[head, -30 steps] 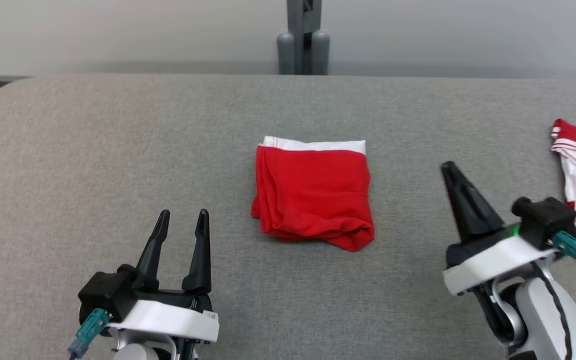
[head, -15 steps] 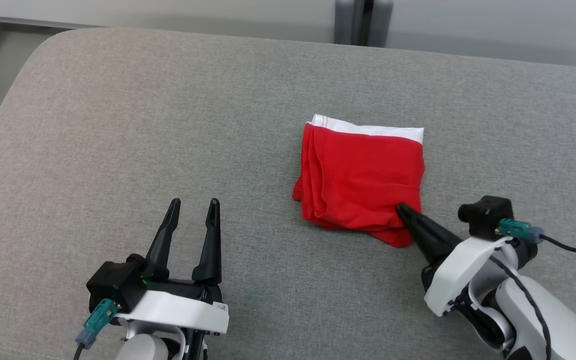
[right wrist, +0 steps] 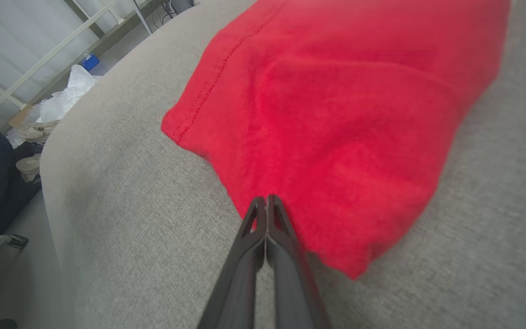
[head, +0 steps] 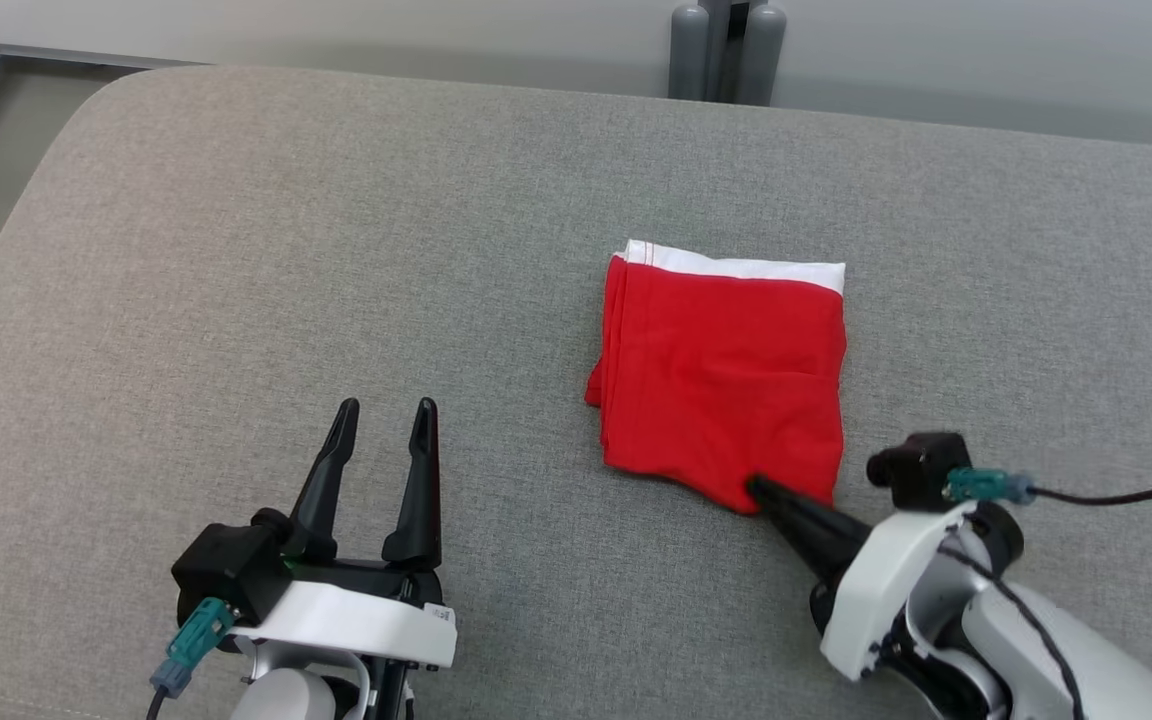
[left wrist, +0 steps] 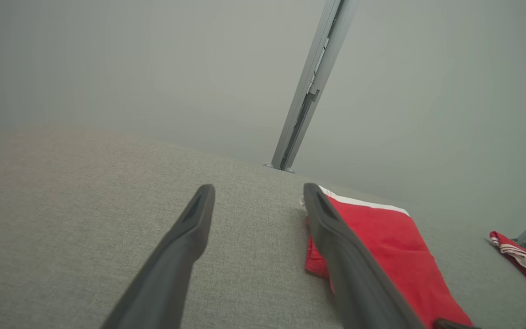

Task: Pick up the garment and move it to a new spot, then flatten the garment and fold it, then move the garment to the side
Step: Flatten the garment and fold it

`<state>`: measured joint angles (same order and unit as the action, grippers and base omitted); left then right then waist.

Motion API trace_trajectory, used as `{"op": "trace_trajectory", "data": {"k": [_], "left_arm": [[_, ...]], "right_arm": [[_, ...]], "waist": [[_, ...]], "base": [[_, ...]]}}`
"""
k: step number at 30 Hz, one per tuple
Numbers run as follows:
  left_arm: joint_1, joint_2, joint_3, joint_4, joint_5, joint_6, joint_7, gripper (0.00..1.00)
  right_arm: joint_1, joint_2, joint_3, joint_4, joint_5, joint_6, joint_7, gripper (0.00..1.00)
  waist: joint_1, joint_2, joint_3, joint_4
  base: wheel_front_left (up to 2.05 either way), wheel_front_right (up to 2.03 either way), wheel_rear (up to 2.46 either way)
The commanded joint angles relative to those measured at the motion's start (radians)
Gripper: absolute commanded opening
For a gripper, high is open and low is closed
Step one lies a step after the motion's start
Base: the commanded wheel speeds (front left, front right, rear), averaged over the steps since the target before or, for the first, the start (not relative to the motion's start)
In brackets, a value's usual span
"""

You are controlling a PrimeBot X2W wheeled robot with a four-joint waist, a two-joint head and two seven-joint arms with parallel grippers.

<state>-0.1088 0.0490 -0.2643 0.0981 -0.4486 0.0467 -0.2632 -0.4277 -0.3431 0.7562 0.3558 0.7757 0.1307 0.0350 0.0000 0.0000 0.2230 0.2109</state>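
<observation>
The right hand (head: 758, 490), at the lower right of the head view, had its two dark fingers pressed tight together. Their tips touched the near edge of the folded red garment (head: 726, 380). In the right wrist view the closed tips (right wrist: 266, 201) lay against the red cloth (right wrist: 345, 114), and whether any fabric was pinched between them could not be told.

The garment lay flat right of centre on the grey cloth-covered surface (head: 236, 250), with a white band along its far edge.

At the lower left, the left hand (head: 387, 405) had its fingers spread wide and held nothing. It was well apart from the garment.

A small white sticker (head: 441, 615) sat on that arm's white cuff, its print too small to read.

In the left wrist view a red-and-white striped cloth (left wrist: 523, 265) lay at the right edge of the frame. A grey post (head: 726, 50) stood beyond the surface at top centre.
</observation>
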Motion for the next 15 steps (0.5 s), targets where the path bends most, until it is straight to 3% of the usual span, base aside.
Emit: {"op": "trace_trajectory", "data": {"k": [1, 7, 15], "left_arm": [[-0.009, 0.004, 0.001, 0.001, -0.005, 0.006, -0.001, 1.00], [-0.012, 0.004, -0.008, 0.003, -0.006, -0.001, -0.001, 1.00], [-0.031, 0.004, -0.044, -0.004, -0.011, -0.004, -0.001, 1.00]], "right_arm": [[-0.024, -0.004, -0.008, -0.012, 0.005, 0.000, -0.016, 0.00], [-0.098, -0.003, -0.064, -0.027, -0.041, 0.000, -0.073, 0.00], [-0.210, 0.028, -0.112, 0.113, -0.143, 0.000, -0.119, 0.00]], "waist": [[0.0000, 0.0000, 0.000, 0.000], [0.0000, 0.0000, 0.005, 0.014], [0.0000, 0.0000, 0.040, 0.086]], "base": [[0.00, 0.00, 0.00], [0.00, 0.00, 0.00], [0.00, 0.00, 0.00]]}}
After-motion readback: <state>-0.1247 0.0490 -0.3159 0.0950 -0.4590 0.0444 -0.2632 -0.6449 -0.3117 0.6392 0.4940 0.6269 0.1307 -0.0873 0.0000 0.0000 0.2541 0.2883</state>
